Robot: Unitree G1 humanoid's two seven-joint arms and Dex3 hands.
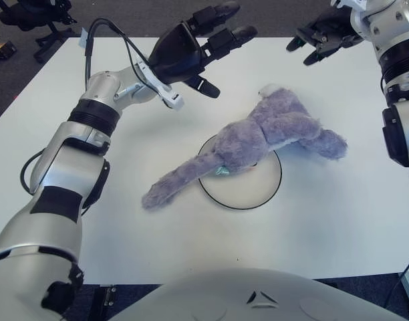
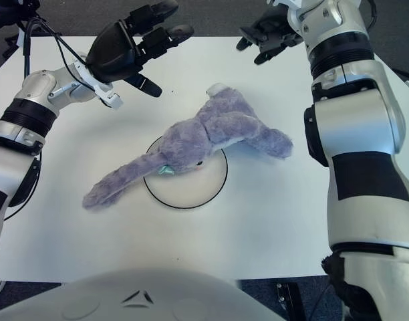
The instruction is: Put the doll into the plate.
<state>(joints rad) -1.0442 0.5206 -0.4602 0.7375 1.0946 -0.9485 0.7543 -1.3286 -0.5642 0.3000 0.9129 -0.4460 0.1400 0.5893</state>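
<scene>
A purple plush bunny doll [image 1: 261, 134] lies face down across the white black-rimmed plate [image 1: 256, 195]. Its head covers the plate's far half, its body and legs trail off to the right, and its long ears [image 1: 174, 185] stretch left onto the table. My left hand [image 1: 208, 47] hovers above the table, up and left of the doll, fingers spread and holding nothing. My right hand [image 1: 319, 35] is raised near the table's far right edge, clear of the doll, its fingers relaxed and empty.
The white table [image 1: 325, 221] extends around the plate. Beyond its far edge lies dark floor, with an office chair base [image 1: 31, 17] at the far left. A black cable [image 1: 101, 40] loops off my left forearm.
</scene>
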